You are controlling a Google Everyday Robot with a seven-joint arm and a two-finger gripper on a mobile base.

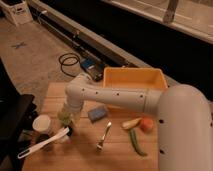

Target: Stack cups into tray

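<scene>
The light green cup (pixel 65 116) stands on the wooden table's left side, right under the end of my white arm. My gripper (pixel 69 123) is down at this cup, mostly hidden behind it and the wrist. The cream-white cup (pixel 41 122) stands just left of the green one, apart from the gripper. The yellow tray (pixel 134 80) sits at the back of the table, behind my forearm, with nothing visible inside it.
A white long-handled scoop (pixel 43 143) lies in front of the cups, beside a dark cup (pixel 45 136). A blue sponge (pixel 97 114), a fork (pixel 104 136), a yellow vegetable (pixel 131 123), an orange one (pixel 146 124) and a green one (pixel 136 141) lie to the right.
</scene>
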